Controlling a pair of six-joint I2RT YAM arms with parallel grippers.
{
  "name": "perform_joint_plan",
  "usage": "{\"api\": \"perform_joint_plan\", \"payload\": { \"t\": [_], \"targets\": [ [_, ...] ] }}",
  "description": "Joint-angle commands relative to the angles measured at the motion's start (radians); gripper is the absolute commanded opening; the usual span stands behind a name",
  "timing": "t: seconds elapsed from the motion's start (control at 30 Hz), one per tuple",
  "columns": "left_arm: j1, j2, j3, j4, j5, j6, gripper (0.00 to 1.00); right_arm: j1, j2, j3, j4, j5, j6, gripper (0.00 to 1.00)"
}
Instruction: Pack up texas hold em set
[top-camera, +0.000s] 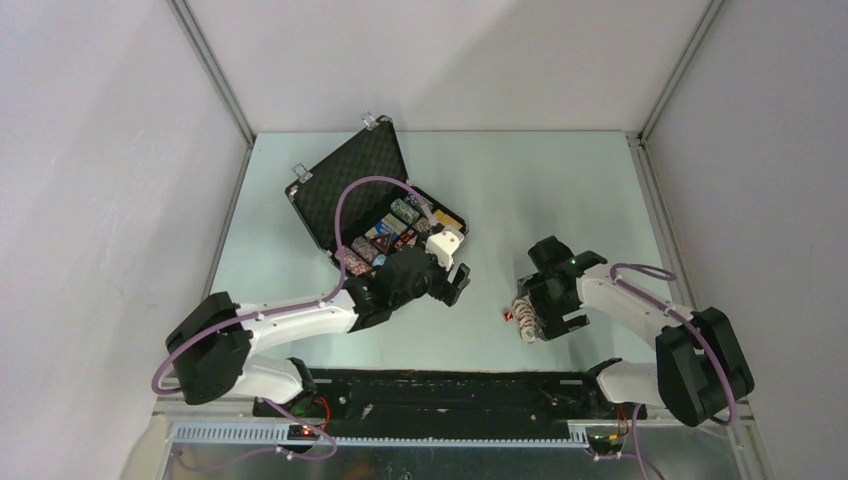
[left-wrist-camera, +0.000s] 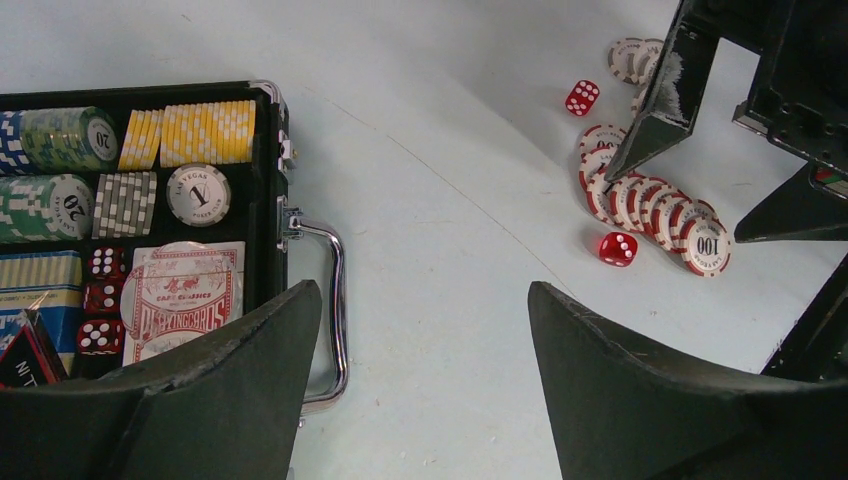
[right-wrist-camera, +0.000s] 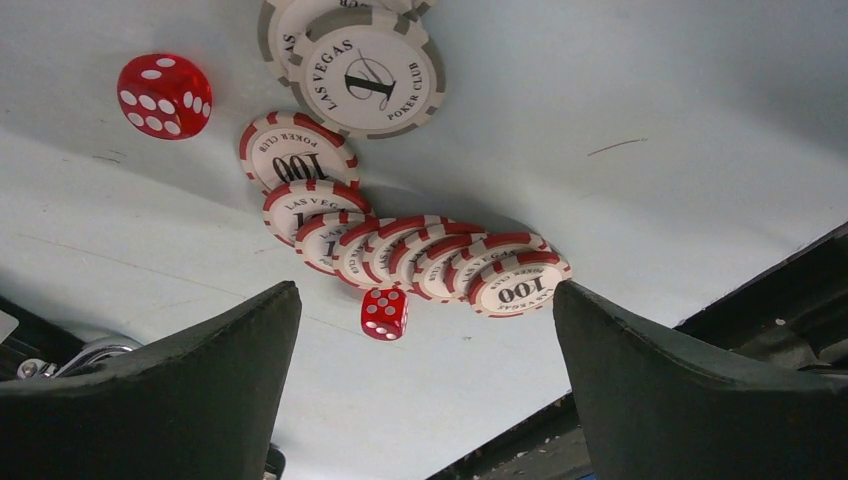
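Presently, the black case (top-camera: 370, 195) lies open on the table (top-camera: 540, 180), left of centre, with its foam-lined lid thrown back. Its tray holds rows of stacked chips (left-wrist-camera: 205, 132), a card deck (left-wrist-camera: 185, 290) and red dice (left-wrist-camera: 103, 263). The silver handle (left-wrist-camera: 337, 300) faces the left gripper (left-wrist-camera: 422, 290), which hangs just beside it, fingers spread and holding nothing. Well apart to the right, a toppled row of red-and-white chips (right-wrist-camera: 420, 255) lies overlapping on the table, with two loose dice (right-wrist-camera: 165, 95) near it. The right gripper (right-wrist-camera: 425, 290) hovers over this row, fingers spread wide and empty.
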Motion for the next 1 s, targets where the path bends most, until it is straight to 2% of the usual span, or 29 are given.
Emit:
{"api": "perform_joint_plan", "payload": {
  "t": [0.0, 0.7, 0.77, 0.97],
  "targets": [
    [0.003, -0.04, -0.005, 0.034, -0.011, -0.013, 0.83, 0.011, 0.034, 0.055, -0.059, 0.041, 0.009, 1.0],
    [0.003, -0.034, -0.007, 0.026, 0.0, -0.011, 0.83, 0.022, 0.169, 0.084, -0.056, 0.049, -0.001, 0.98],
    [0.003, -0.032, -0.005, 0.024, -0.002, -0.009, 0.83, 0.025, 0.182, 0.083, -0.054, 0.046, -0.004, 0.96],
    [0.003, -0.026, 0.001, 0.018, 0.001, -0.009, 0.83, 0.029, 0.186, 0.078, -0.053, 0.059, -0.001, 0.81]
  ]
}}
